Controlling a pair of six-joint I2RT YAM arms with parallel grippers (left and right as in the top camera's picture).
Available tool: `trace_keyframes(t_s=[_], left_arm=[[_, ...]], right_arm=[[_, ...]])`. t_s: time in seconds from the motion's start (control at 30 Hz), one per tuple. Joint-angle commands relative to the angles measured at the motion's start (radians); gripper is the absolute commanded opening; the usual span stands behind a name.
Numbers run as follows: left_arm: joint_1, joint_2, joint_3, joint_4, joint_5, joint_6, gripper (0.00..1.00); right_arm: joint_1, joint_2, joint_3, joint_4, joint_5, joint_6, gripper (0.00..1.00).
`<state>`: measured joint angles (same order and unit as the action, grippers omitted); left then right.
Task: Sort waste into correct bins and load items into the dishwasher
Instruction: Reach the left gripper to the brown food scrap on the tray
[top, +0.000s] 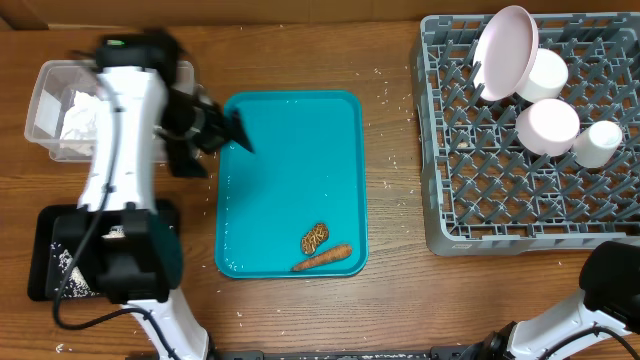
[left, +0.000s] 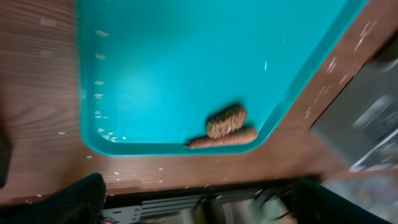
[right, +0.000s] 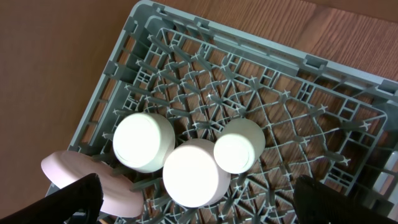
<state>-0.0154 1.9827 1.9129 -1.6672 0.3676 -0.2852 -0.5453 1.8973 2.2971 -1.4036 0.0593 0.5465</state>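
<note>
Since the plate (top: 505, 50) and three smaller white dishes (right: 196, 173) stand in the grey dish rack (top: 450, 200), loading appears complete; sorting is only partly done. The crumpled napkin (top: 80, 115) lies in the clear tub (top: 35, 100); rice (top: 65, 265) lies in the black tray (top: 45, 235). The biscuit (top: 314, 238) and carrot stick (top: 322, 259) lie just beside each other in the teal tray (top: 290, 150), unsorted; stray grains dot the bench (top: 400, 300).

The left end effector (top: 215, 145) hovers at the teal tray's far left edge, jaws wide, empty; the right end effector (right: 196, 186) hangs spread over the rack, gripping nothing.

Only the overhead view shows tub and black tray; the right wrist view shows the round dishes clustered; no view shows the red wrapper.
</note>
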Motion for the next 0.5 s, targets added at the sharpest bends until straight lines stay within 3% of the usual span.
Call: trace_keyframes(t_s=[0.0, 0.3, 0.47], left_arm=[[-0.130, -0.003, -0.079, 0.033, -0.036, 0.083, 0.96], [-0.459, -0.002, -0.327, 0.287, -0.256, 0.076, 1.00], [-0.575, -0.002, -0.429, 0.460, -0.396, 0.076, 1.00]], right_arm=[[0.000, -0.027, 0.000, 0.006, 0.011, 0.004, 1.00], [0.000, -0.027, 0.000, 0.006, 0.010, 0.004, 1.00], [0.000, -0.027, 0.000, 0.006, 0.011, 0.004, 1.00]])
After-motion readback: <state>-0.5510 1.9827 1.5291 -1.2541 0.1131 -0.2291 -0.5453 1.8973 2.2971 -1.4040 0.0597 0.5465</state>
